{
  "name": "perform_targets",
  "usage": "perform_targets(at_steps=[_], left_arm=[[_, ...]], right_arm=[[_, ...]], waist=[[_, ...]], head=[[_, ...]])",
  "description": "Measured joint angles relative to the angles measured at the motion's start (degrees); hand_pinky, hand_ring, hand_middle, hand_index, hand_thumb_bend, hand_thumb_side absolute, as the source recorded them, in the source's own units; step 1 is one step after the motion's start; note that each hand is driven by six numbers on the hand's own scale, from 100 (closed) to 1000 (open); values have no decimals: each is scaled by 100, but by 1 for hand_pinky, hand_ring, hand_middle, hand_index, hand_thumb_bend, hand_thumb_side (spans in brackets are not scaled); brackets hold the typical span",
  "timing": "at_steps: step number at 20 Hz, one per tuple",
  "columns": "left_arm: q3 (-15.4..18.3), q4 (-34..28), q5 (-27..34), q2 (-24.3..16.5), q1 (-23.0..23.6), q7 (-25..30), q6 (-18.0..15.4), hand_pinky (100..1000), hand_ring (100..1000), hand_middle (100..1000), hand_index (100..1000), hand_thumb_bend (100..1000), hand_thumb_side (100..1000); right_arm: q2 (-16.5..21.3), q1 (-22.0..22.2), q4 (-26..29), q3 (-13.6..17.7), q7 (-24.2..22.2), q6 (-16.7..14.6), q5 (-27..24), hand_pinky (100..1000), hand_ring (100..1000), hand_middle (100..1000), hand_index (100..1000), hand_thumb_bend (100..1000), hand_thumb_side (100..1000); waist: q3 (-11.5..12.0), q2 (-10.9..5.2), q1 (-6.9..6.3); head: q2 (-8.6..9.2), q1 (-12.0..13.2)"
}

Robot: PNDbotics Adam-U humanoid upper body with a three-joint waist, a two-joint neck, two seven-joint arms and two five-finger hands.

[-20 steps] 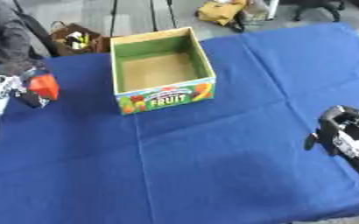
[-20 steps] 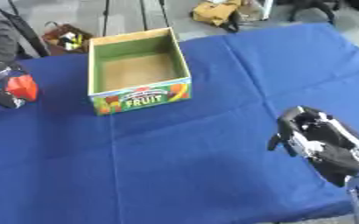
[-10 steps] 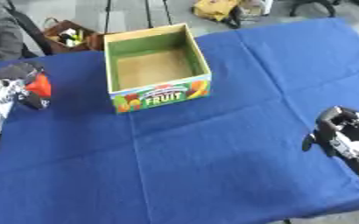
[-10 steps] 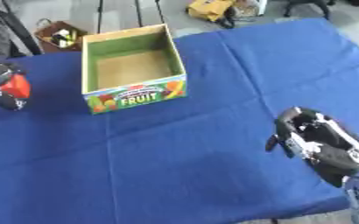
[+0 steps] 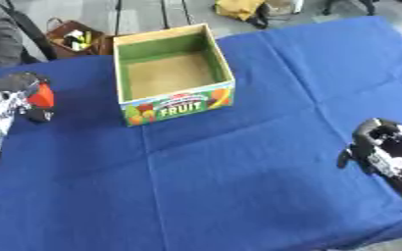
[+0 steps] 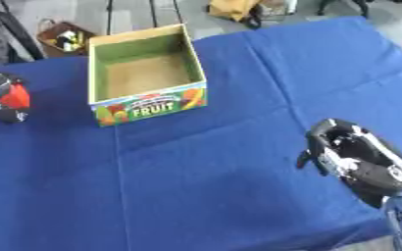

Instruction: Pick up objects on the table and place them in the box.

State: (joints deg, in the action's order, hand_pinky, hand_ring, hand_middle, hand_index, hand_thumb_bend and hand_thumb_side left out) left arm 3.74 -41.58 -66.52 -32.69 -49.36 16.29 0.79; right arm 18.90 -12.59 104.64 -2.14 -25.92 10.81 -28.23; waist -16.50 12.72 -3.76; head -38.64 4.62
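One red-orange rounded object (image 5: 41,96) is in play, clamped in the curled fingers of the left hand (image 5: 20,95) at the far left edge of the blue cloth-covered table (image 5: 238,176). It sits left of the open cardboard box with green inner walls and a fruit label (image 5: 170,73), well apart from it. Judgement: carry it rightward, clear the near-left rim, and release only over the bare brown floor. The left arm enters from the left edge, hand low at the table top. The right hand (image 6: 350,157) rests idle at the near right, fingers curled together, holding nothing.
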Motion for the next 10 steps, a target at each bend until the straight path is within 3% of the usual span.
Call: perform_targets(at_steps=[4,5,6,10], left_arm=[[8,30,69,2,16,17,73,645,521,544,878,154,100],[8,33,91,2,20,8,94,625,497,525,874,134,100],[8,34,107,2,23,-11,117,553,415,467,858,100,100],[9,34,213,4,45,-158,257,347,187,295,807,100,101]], right_arm=[[0,0,-1,1,0,0,0,488,257,219,199,100,100],[-1,0,-2,1,0,0,0,488,257,219,199,100,100],[-1,0,-2,1,-1,0,0,489,257,219,200,100,100],[-1,0,-3,1,-1,0,0,489,257,220,200,100,100]], waist=[[0,0,0],[1,0,1],[3,0,1],[13,0,9]], head=[[0,-7],[0,-12],[0,-14],[0,-20]])
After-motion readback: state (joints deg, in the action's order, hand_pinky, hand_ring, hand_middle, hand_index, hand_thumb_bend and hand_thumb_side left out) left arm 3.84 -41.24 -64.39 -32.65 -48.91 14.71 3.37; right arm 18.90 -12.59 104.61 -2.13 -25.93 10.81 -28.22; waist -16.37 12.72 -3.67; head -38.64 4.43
